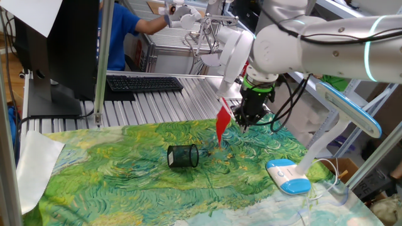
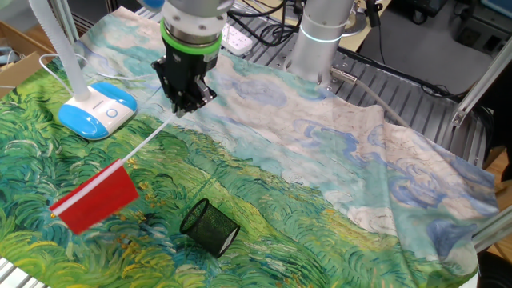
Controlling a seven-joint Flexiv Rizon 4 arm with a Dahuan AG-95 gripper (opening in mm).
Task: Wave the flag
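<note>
The red flag [image 2: 98, 198] hangs in the air on a thin pale stick [image 2: 152, 138] that runs up to my gripper [image 2: 182, 106]. The gripper is shut on the end of the stick and holds the flag above the painted cloth. In one fixed view the flag [image 1: 223, 120] hangs just left of and below the gripper [image 1: 245, 121], with its lower edge well above the cloth. The dark mesh cup [image 1: 183, 156] lies on its side on the cloth, left of and below the flag; it also shows in the other fixed view [image 2: 210, 226].
A white and blue desk lamp base [image 1: 288, 176] stands on the cloth to the right; its stem rises beside the arm. It also shows in the other fixed view [image 2: 98, 110]. A keyboard [image 1: 144, 83] and a monitor [image 1: 56, 47] stand behind the cloth. A person in blue [image 1: 119, 31] is at the back.
</note>
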